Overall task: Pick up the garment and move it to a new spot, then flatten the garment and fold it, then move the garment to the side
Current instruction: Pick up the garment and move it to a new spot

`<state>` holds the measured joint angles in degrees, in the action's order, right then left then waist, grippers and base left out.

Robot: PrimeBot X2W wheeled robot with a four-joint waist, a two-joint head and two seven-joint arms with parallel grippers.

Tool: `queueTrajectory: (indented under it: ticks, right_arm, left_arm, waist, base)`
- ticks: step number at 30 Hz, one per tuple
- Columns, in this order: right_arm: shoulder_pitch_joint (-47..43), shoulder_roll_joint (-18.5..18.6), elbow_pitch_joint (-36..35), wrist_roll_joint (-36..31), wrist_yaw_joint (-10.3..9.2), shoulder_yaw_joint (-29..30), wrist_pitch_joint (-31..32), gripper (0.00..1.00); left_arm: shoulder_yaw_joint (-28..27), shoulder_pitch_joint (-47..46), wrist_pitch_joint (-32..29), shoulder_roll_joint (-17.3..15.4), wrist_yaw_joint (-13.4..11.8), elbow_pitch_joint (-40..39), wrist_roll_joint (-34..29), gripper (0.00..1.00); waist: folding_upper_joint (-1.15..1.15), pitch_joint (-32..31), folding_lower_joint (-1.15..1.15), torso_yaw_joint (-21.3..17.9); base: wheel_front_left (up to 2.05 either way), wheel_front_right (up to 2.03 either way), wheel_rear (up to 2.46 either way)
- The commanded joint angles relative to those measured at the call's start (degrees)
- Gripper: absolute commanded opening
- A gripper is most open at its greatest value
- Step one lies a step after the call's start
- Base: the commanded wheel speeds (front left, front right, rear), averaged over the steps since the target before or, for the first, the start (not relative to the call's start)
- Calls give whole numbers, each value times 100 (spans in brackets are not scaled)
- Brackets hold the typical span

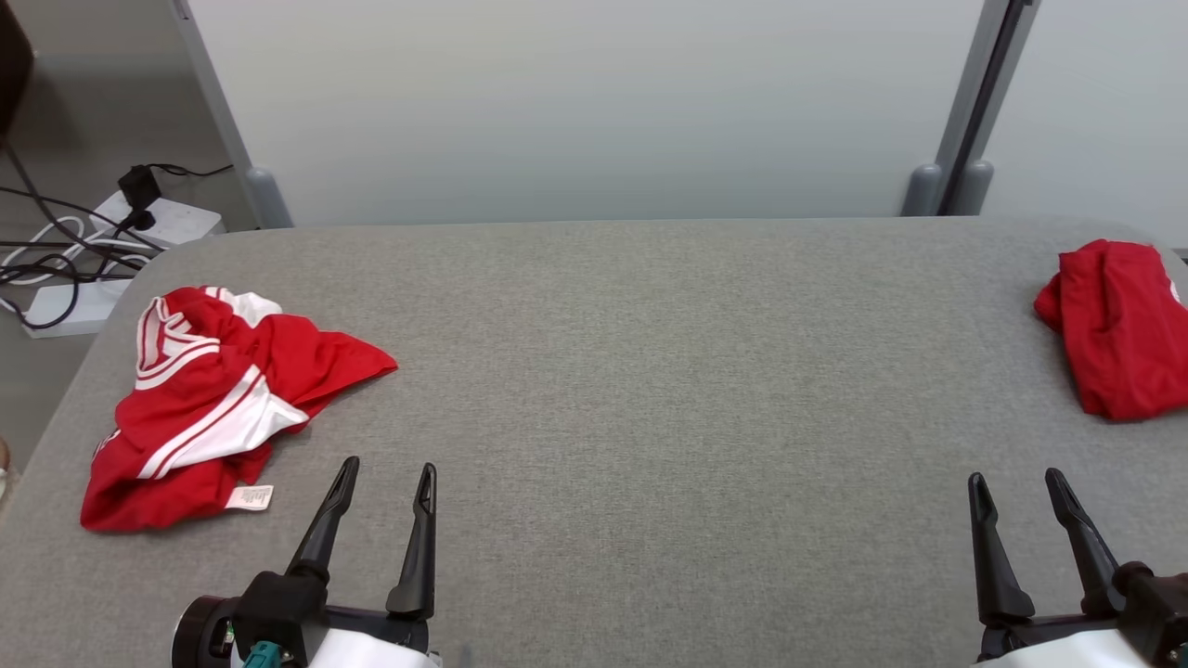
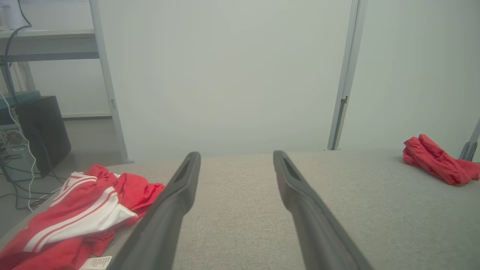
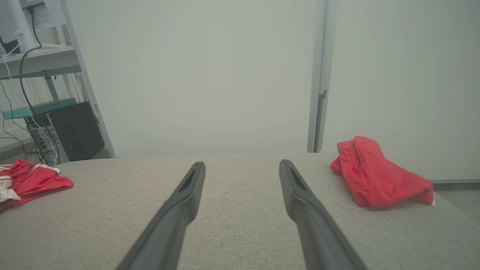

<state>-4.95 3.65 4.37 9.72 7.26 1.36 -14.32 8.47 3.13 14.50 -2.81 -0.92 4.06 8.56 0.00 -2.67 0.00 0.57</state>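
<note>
Head view: the garment (image 1: 213,399), red with white stripes and panels, lies crumpled on the left part of the grey table (image 1: 650,371), near its left edge; a white label (image 1: 249,498) sticks out at its near side; a red bundle (image 1: 1118,325), more neatly folded, lies at the far right, well apart from it; the left gripper (image 1: 390,466) hangs at the lower left, near the garment's near right side but apart from it, jaws spread with nothing between them; the right gripper (image 1: 1013,476) sits at the lower right, jaws likewise spread and empty; a pale wall (image 1: 594,102) stands behind the table; a power strip (image 1: 172,221) and cables (image 1: 56,250) lie on the floor past the left corner. Left wrist view: the two dark fingers stand wide apart over bare table; the garment lies at the lower left, just beside the left finger, its label at the bottom edge; the red bundle shows at the far right; a dark box (image 2: 43,131) stands on the floor under a shelf (image 2: 48,45). Right wrist view: the fingers are spread over bare table; the red bundle lies to the right, near the far edge; the garment shows at the left edge.
</note>
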Motion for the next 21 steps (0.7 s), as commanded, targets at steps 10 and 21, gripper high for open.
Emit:
queueTrajectory:
  ticks: [10,21]
  right_arm:
    - [386,113,-143,102,23,-371,-68,100]
    - [413,108,-215,166,23,-474,-68,100]
  left_arm:
    - [-336,-254,50,-7,-297,-277,2,100]
    - [-393,-269,50,-7,-392,-304,-14,100]
  waist:
    - [0,34,0,430]
    - [0,100,0,964]
  base:
    - [0,0,0]
    - [0,0,0]
